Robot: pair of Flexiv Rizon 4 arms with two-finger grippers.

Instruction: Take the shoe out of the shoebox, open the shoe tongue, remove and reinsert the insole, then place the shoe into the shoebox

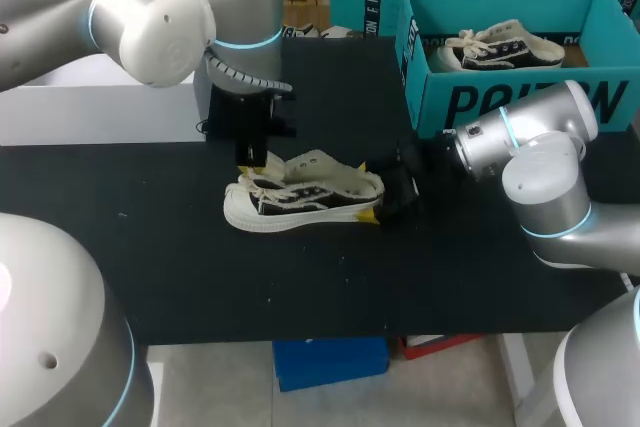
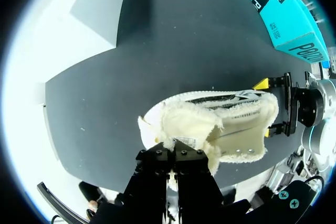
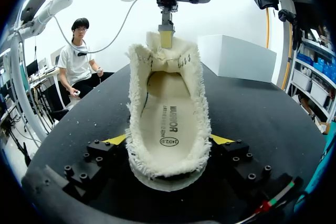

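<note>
Right wrist view first: what are the right fingers (image 3: 116, 140) doing?

— They stand one on each side of the heel of the shoe (image 3: 168, 103). Both yellow tips are against it, so they grip it. At the far end the left fingers (image 3: 166, 39) come down from above, pressed together on the frayed edge of the tongue (image 3: 153, 45).

And the shoe itself?

— It rests on the black tabletop (image 1: 450, 277), out of the shoebox (image 1: 440, 97), toe toward the left arm and heel toward the right one.

What of the surface around it?

— Dark, matte, dotted with pale specks. The teal shoebox sits open at the far right corner, well apart from the gripped shoe, and a second shoe (image 1: 500, 47) lies in it. A white box (image 1: 90, 107) stands at the far left, beside the black surface.

What does one view give that another withholds?

— Only the right wrist view looks down the opening to the insole (image 3: 168, 124), lying flat inside. The left wrist view hides its own yellow tips behind the black finger bodies, while the right wrist view shows one of them on the tongue. The head view alone shows the second shoe.
</note>
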